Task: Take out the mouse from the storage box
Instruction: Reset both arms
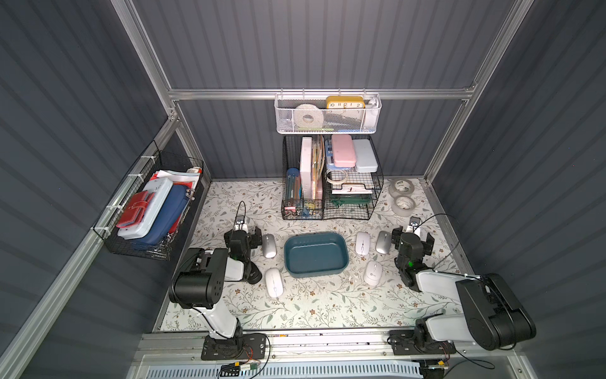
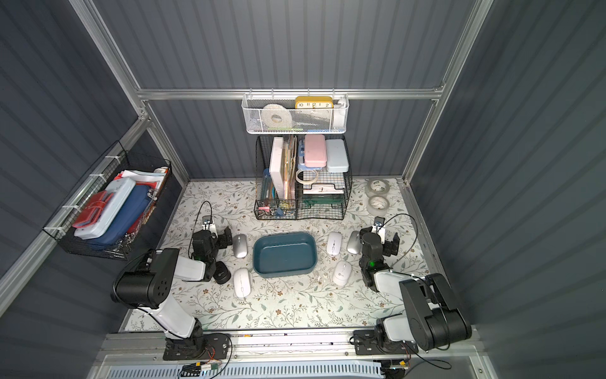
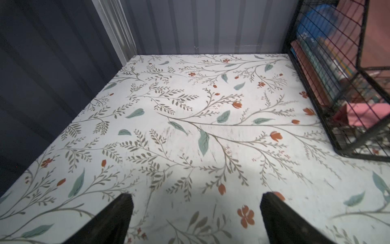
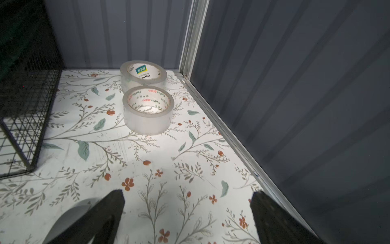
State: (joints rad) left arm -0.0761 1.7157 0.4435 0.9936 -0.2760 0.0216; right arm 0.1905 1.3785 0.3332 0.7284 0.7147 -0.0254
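Pictured nearest, bolted to the front rail: the bases of both arms, at the near edge of the floral table. Just beyond, lying on the table outside the tub: the near-left white mouse off one near corner, the near-right pale mouse off the other. At centre, in both top views: the storage box, a shallow teal tub, its floor in plain view.

Level with its far half, also on the table: the left silver mouse just left of the tub, then the right white mouse and the right silver mouse side by side. Tucked under the left arm, a dark rounded object, too hidden to identify.

Flanking that row, pointed toward the far wall: the left gripper just left of the left silver mouse, the right gripper just right of the right silver mouse. Spread fully wide in the wrist views, left fingers and right fingers well apart over floral print, clasping nothing.

Farther back at right, the nearer tape roll and the farther tape roll, close together near the far-right corner. Against the far wall, a black wire organiser packed with cases and stationery. Hung above, a white mesh basket with a yellow clock. On the left wall, a black wire basket of pouches.
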